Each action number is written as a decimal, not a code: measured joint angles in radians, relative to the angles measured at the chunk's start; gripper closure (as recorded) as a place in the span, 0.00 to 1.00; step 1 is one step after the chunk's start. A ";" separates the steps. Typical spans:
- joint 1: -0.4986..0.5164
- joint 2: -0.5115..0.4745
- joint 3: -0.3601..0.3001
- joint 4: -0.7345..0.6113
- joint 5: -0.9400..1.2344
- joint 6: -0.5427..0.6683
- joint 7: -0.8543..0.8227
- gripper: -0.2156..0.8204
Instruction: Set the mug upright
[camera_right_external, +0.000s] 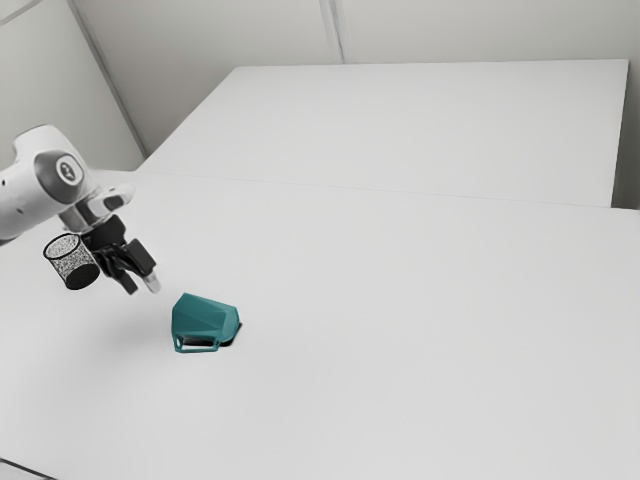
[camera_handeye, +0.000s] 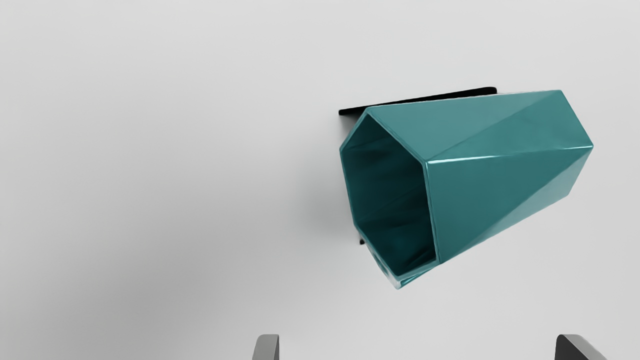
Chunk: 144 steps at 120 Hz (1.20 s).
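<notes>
Mug (camera_right_external: 205, 315), teal and faceted, found lying on its side on the white table (camera_right_external: 400, 300); we record it as not upright. Its open mouth faces the exterior view's left, and its closed end points to that view's right. We note its handle (camera_right_external: 198, 349) low on the side nearest the exterior camera. In the wrist view we see into the dark interior through an angular rim, and a black strip (camera_handeye: 450, 94) runs along one side of the body — whether object or shadow, we cannot tell.

Our black gripper (camera_right_external: 142, 287) is near the mug, above and toward the exterior view's left of it. Its two fingers stand wide apart with nothing between them, and the mug lies beyond their tips, apart from both.

Beside the gripper in the exterior view we log a speckled cylindrical container (camera_right_external: 72, 263) with a dark rim and dark lower end; its support we cannot confirm. The white arm (camera_right_external: 30, 190) enters from the exterior view's left. A thin black line (camera_right_external: 28, 469) crosses that view's lower left corner, and pale walls (camera_right_external: 270, 30) rise behind.
</notes>
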 joint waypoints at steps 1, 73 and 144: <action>0.000 0.001 0.000 0.000 -0.003 0.003 0.005 0.21; 0.005 0.097 0.010 -0.057 -0.305 0.093 0.287 0.21; 0.011 0.113 0.032 -0.096 -0.442 0.033 0.407 0.21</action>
